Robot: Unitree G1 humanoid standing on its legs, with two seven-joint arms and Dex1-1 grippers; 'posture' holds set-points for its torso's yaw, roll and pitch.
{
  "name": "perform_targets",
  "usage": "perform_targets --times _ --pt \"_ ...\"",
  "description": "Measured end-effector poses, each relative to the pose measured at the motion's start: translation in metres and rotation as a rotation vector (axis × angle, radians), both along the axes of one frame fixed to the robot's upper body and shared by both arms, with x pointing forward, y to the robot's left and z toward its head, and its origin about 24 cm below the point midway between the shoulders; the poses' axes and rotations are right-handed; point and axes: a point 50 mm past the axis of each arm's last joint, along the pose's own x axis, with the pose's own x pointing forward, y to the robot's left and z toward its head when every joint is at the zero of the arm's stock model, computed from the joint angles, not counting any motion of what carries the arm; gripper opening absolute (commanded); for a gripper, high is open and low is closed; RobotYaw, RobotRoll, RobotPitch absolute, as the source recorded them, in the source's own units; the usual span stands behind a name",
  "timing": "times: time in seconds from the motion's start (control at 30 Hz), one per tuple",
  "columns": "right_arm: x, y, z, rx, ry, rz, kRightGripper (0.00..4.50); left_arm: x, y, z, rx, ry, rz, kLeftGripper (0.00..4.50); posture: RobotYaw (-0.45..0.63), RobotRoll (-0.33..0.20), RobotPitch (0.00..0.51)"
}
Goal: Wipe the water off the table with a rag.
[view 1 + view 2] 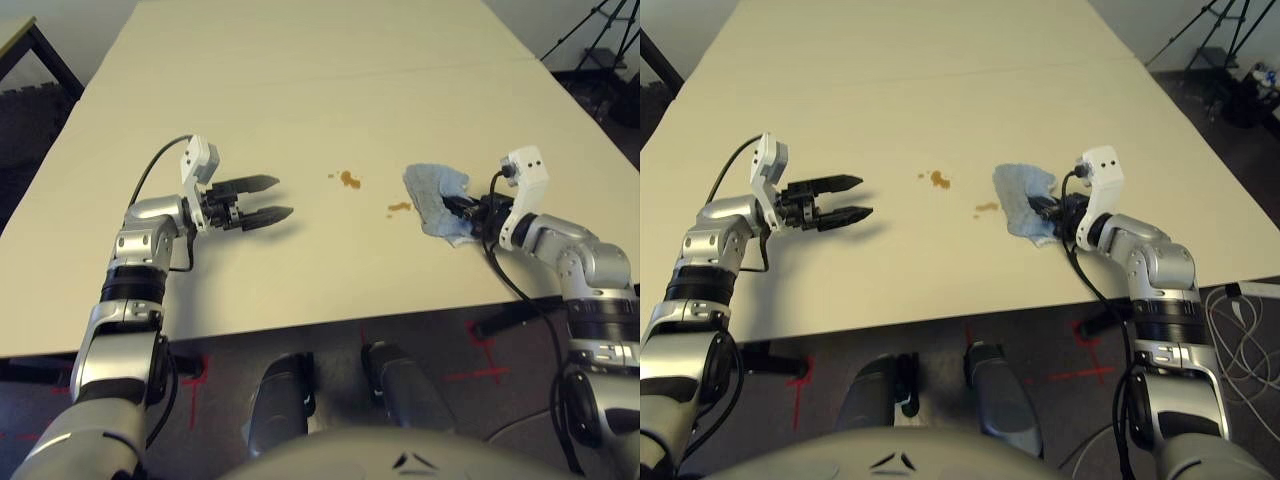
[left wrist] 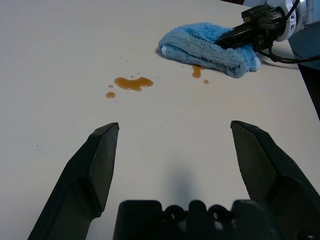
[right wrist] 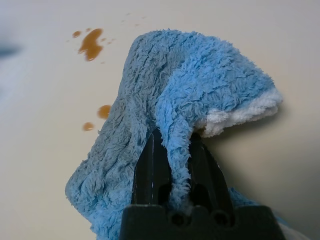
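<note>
Right gripper (image 3: 172, 165) pinches a fold of the rag (image 3: 185, 100) between its fingers, cloth bunched on the table (image 3: 45, 175). Water (image 3: 91, 44) sits just beyond the rag's edge, two smaller drops nearer it.

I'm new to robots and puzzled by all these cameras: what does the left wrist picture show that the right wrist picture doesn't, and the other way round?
Left wrist view: the left gripper, wide open over bare table, and across from it the right gripper with its arm and cable.

Right wrist view: a close look at the right gripper's two fingers pinching a fold of the rag, plus the whitish hem.

Both: the blue rag lying on the beige table and the brownish-orange water beside it, a larger splotch and smaller drops near the rag.
</note>
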Motion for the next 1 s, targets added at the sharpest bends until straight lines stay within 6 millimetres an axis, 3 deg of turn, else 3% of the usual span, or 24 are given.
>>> perform_targets --times 0.23,0.57,0.77,1.0 --pt "-0.010 0.022 -0.001 0.022 0.026 0.077 0.06 0.000 -0.001 -0.001 -0.002 0.002 -0.001 4.50 -0.31 0.000 0.139" --pt "-0.008 0.020 0.000 0.024 0.029 0.076 0.06 0.000 -0.001 -0.002 -0.005 0.004 -0.002 4.50 -0.31 0.000 0.138" --pt "0.006 0.004 0.004 -0.006 0.022 0.011 0.06 0.000 -0.003 -0.002 -0.008 0.002 -0.006 4.50 -0.32 0.000 0.134" --pt "0.024 -0.055 0.015 -0.117 -0.046 -0.239 0.06 0.000 -0.004 -0.002 -0.009 0.001 -0.007 4.50 -0.32 0.000 0.133"
